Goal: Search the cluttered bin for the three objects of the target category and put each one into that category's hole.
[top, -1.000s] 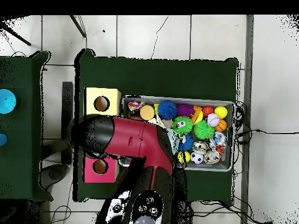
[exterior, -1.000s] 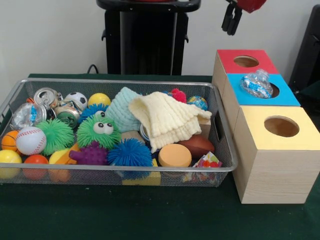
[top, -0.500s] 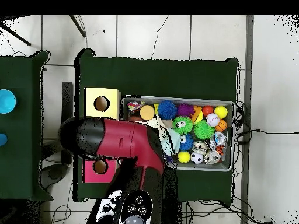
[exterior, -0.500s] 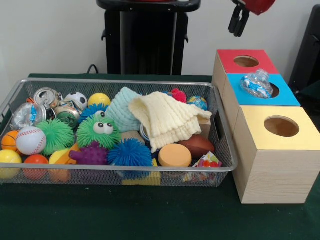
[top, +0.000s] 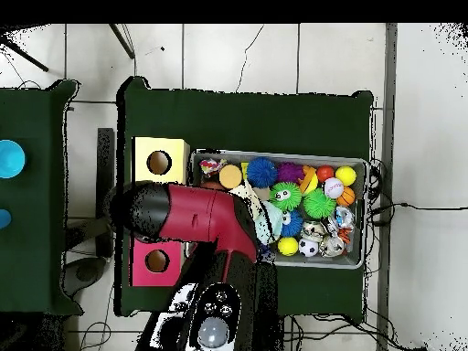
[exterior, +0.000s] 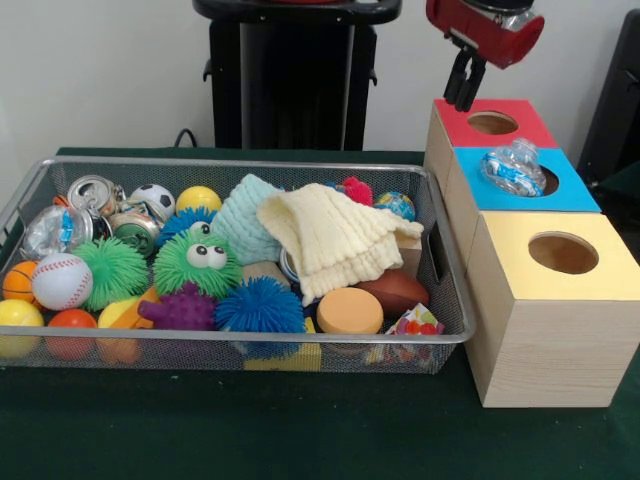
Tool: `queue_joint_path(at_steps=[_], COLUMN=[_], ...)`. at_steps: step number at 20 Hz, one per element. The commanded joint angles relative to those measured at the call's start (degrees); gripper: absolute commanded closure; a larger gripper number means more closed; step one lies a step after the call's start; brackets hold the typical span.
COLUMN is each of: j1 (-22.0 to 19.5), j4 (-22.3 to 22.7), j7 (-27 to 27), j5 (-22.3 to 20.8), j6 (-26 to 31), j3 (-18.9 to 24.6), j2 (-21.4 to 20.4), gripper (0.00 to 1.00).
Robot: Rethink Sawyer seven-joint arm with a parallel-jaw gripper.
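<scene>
Green cloth covers the table (exterior: 300,430), with a pale wall behind in the front view.

Gripper (exterior: 466,85): hangs from the red arm (exterior: 485,25) above the back edge of the red-topped box (exterior: 480,135), clear of its hole. The dark fingers sit close together with nothing between them; whether they are fully closed cannot be told. In the overhead view the arm (top: 196,215) hides the gripper and the middle box.

Boxes: three wooden boxes stand in a row, touching, beside the bin's right end in the front view. Red top is furthest back, blue top (exterior: 575,195) in the middle, yellow top (exterior: 555,310) nearest. Each top has one round hole.

Plastic bottle (exterior: 512,167): crushed, clear with a blue label, lying on the blue top across its hole, not dropped through.

Wire bin (exterior: 440,335): a mesh basket packed full. At its left end lie a second crushed bottle (exterior: 52,228) and two dented cans (exterior: 92,192), together with a baseball (exterior: 62,280), a soccer ball (exterior: 153,199) and yellow and orange balls. Spiky rubber balls in green (exterior: 196,262), blue (exterior: 260,305) and purple (exterior: 185,308) fill the middle. A cream knitted cloth (exterior: 335,245) lies over a mint one (exterior: 245,220) towards the right.
</scene>
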Motion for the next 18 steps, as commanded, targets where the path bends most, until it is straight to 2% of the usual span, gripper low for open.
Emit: queue_joint_path(at_steps=[1,10,14,18], j1=[-2.93,0.70,1.78,2.98], j4=[-1.70,-1.02,-1.02,-2.40], j7=[5.09,9.74,10.91,10.95], j5=[-0.43,2.68,3.02,1.95], j6=[-8.79,-2.14,1.17,7.13], j3=[5.06,4.04,2.92,0.91], j2=[6.65,4.08,2.52,-0.44], gripper=[1.00,1.00,1.00,1.00])
